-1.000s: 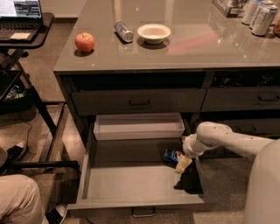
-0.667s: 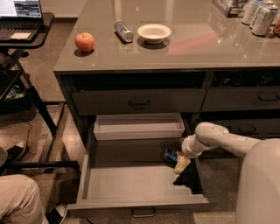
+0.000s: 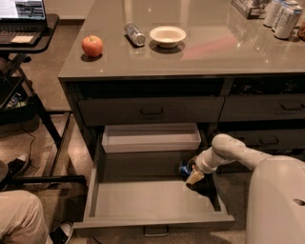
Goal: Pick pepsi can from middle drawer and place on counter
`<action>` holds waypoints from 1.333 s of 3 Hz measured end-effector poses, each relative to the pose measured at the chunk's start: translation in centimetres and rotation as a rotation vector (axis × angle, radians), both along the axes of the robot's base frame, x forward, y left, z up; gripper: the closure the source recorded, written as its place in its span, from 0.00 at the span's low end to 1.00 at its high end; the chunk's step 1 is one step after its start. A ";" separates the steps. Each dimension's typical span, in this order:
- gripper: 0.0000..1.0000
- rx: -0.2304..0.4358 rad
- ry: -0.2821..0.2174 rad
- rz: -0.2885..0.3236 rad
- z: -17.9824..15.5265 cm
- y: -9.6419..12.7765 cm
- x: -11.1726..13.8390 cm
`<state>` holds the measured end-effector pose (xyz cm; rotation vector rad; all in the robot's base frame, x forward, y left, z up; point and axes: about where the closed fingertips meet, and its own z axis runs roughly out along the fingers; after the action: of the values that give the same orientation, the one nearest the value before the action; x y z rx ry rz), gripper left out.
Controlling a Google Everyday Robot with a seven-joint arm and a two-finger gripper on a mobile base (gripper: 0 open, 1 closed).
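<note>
Camera view: my gripper [image 3: 192, 174] is low, right of centre, inside the open middle drawer [image 3: 143, 202] at its right rear, right against the one pepsi can [image 3: 184, 168] (open or closed: can't tell). The counter [image 3: 214, 55] fills the top of the frame and holds one apple [image 3: 92, 45], one bowl [image 3: 167, 35], one silvery can [image 3: 135, 34] lying down and tall white cans [image 3: 288, 21] at upper right (three, I think). One pale tray [image 3: 150, 138] sits just above the drawer. One laptop [image 3: 21, 10] is at upper left.

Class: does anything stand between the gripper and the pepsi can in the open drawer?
Nothing visible does. The gripper is right beside the pepsi can at the right rear of the middle drawer, just below the pale tray.
</note>
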<state>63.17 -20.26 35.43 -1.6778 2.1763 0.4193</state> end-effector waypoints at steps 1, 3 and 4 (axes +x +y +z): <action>0.66 0.019 -0.001 -0.008 0.0 -0.2 -0.1; 1.00 0.028 -0.092 0.007 6.5 1.4 -1.6; 1.00 0.013 -0.173 0.069 11.6 3.7 -2.8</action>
<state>60.36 -16.59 47.04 -1.7187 1.9930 0.2942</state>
